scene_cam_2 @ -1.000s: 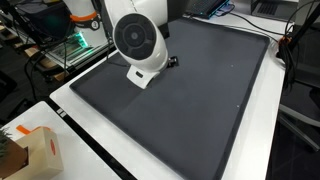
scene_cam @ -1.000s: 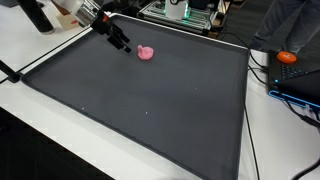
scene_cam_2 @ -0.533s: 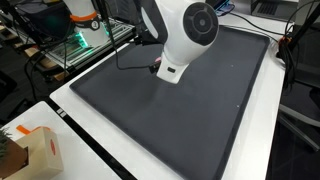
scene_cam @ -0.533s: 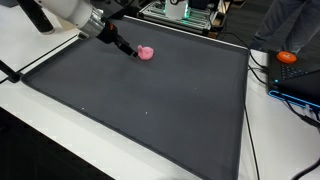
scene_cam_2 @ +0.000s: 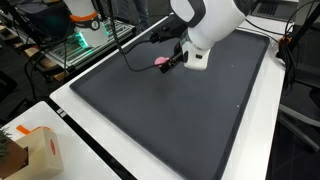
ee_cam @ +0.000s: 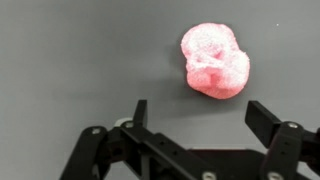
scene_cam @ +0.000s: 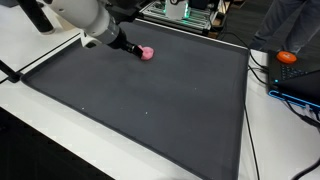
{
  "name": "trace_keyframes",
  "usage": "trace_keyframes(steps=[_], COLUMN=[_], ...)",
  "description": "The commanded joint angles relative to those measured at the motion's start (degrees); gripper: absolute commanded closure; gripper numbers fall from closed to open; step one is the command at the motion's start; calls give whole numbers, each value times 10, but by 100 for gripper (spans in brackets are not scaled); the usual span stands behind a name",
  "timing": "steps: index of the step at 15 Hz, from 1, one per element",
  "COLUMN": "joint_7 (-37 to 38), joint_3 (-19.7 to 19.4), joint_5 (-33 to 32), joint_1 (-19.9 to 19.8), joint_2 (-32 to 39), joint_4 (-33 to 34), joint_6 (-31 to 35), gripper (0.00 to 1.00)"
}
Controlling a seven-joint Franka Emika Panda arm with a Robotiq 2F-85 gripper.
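Note:
A small pink lumpy object [ee_cam: 215,62] lies on the dark grey mat [ee_cam: 70,60]. It shows in both exterior views [scene_cam: 147,53] [scene_cam_2: 161,62] near the mat's far edge. My gripper [ee_cam: 200,112] is open and empty, its two black fingers just short of the pink object, which sits a little toward the right-hand finger. In an exterior view the gripper [scene_cam: 134,51] is right beside the object, low over the mat. In an exterior view the black fingers show beside the object.
The dark mat [scene_cam: 150,110] covers a white table. An orange object [scene_cam: 288,58] and cables lie beyond one edge. A cardboard box [scene_cam_2: 30,150] sits at a corner. A metal rack with equipment [scene_cam_2: 85,40] stands beside the table.
The arm has swung across toward the pink object; the open gripper now sits right next to it. The pink object has not moved.

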Motion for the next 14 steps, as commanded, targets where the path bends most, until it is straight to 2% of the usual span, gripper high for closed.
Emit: trace_keyframes(steps=[1, 6, 14], joint_7=[-54, -141, -299], joint_3=[18, 48, 98], joint_5=[-53, -100, -153], joint_1=[17, 32, 38], joint_2=[-18, -47, -98], joint_4=[-21, -52, -146], joint_6=[24, 53, 113], gripper=[0, 0, 0])
